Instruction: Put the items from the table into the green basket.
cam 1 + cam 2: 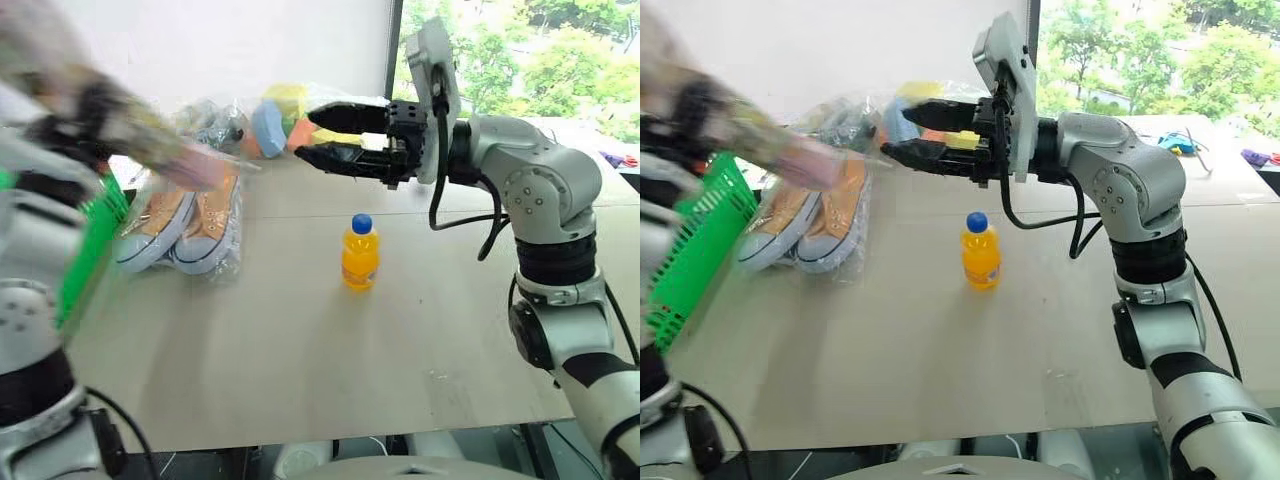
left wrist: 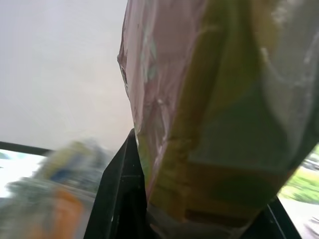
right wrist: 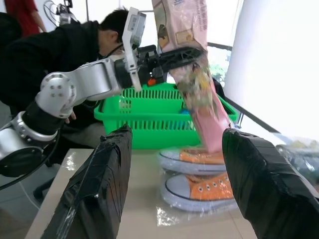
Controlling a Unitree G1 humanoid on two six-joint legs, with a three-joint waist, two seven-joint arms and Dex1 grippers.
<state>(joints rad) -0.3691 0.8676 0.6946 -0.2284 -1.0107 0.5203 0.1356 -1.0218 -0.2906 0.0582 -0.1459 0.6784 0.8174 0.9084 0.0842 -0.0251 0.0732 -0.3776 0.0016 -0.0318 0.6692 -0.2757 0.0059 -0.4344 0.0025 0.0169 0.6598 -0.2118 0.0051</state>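
Gripping the pink-ended packet (image 3: 199, 74) beside the green basket (image 3: 159, 117), the left end effector (image 3: 187, 52) leaves bottle (image 1: 360, 252) and sneakers (image 1: 185, 228) below the half-open right end effector (image 1: 325, 135).

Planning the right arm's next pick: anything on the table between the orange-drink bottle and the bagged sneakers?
No. In the left eye view, bare tabletop lies between the orange-drink bottle and the bagged sneakers.
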